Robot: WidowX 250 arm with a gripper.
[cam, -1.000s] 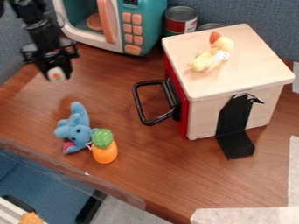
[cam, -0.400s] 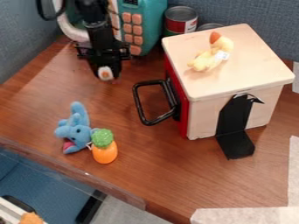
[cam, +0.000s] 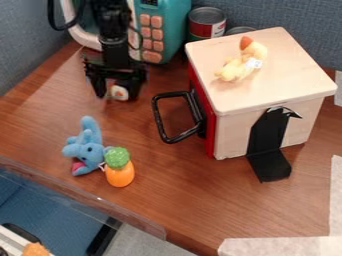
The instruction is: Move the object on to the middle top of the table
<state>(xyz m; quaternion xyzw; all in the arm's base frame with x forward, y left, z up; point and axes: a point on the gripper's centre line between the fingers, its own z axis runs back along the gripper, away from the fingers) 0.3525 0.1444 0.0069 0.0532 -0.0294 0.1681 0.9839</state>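
Pincer (cam: 117, 95) is left of the box (cam: 294, 77) from where I stand, out past the box's black handle (cam: 160, 120). It points down, two fingers spread. The sushi (cam: 120, 93), small and white with an orange middle, sits between them, on the box side of the gap. Can't tell if it touches a finger, or if it's down on the tabletop (cam: 194, 200) or just above.

Arm (cam: 112, 30) comes in from the far side, well left of the box, crossing in front of the microwave (cam: 172, 30).

Box: pale wood, red face (cam: 210, 132) toward the sushi, handle sticking out of that face. Yellow chick (cam: 237, 67) lies on top of the box, orange bit toward the far edge, white tag on its side. Black bracket (cam: 267, 145) stands against the box's near side, foot out on the tabletop.

Microwave is teal with pink buttons, behind and left of the box. One can (cam: 207, 25) is just behind the box's far left corner; a second (cam: 240, 30) is partly hidden behind the box.

Left of the box and nearer me: blue elephant (cam: 87, 147), then orange carrot (cam: 120, 175) with green top, on the elephant's box side. Those two are touching or nearly so, can't tell which.
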